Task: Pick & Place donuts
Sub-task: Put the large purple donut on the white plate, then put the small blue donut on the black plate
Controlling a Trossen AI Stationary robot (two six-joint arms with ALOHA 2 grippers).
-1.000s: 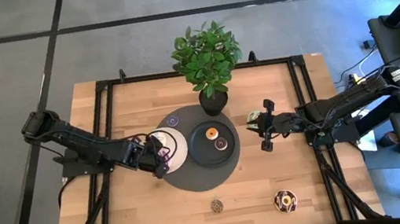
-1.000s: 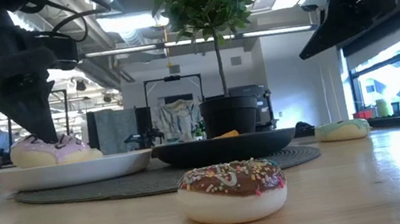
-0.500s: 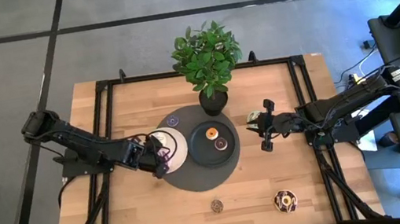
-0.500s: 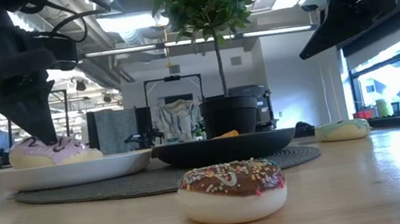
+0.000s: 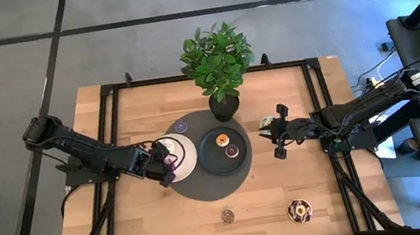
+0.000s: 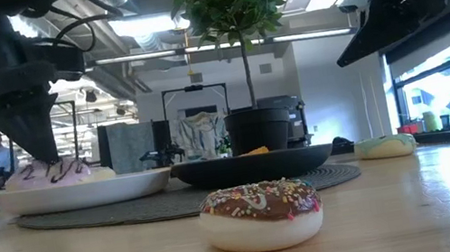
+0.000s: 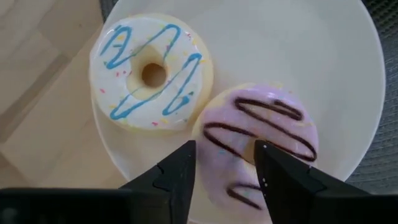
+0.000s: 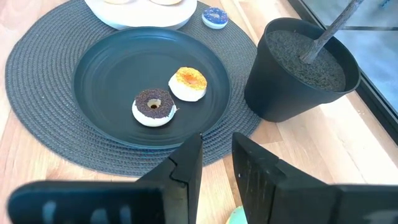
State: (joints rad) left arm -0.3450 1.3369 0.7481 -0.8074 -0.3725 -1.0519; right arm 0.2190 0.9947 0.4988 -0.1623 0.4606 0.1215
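My left gripper [image 7: 225,180] is open over the white plate [image 7: 348,56], with one finger at the edge of a lilac donut with chocolate stripes [image 7: 261,134] and the other over its hole. That donut lies flat on the plate beside a white donut with blue stripes [image 7: 152,71]. In the low view the gripper [image 6: 45,156] reaches down to the lilac donut [image 6: 49,172]. My right gripper [image 5: 278,134] is slightly open and empty, up in the air over a mint donut [image 6: 384,146] that lies on the table. A chocolate mini donut [image 8: 153,106] and an orange one [image 8: 188,83] lie on the black plate [image 8: 106,68]. My left gripper points down at the lilac donut's top [image 7: 236,155], one finger at its edge and the other over its hole. I cannot tell whether the fingertips touch it. The donut lies flat on the white plate.
A chocolate sprinkled donut [image 5: 298,210] and a small one [image 5: 228,215] lie near the front edge. A purple mini donut [image 5: 181,126] lies on the round grey mat [image 8: 37,124]. A potted plant [image 5: 224,103] stands behind the plates.
In the low view my left gripper has shifted a little toward the table's left. The lilac donut under it has moved the same way on the white plate and now lies flat in front of the white donut.
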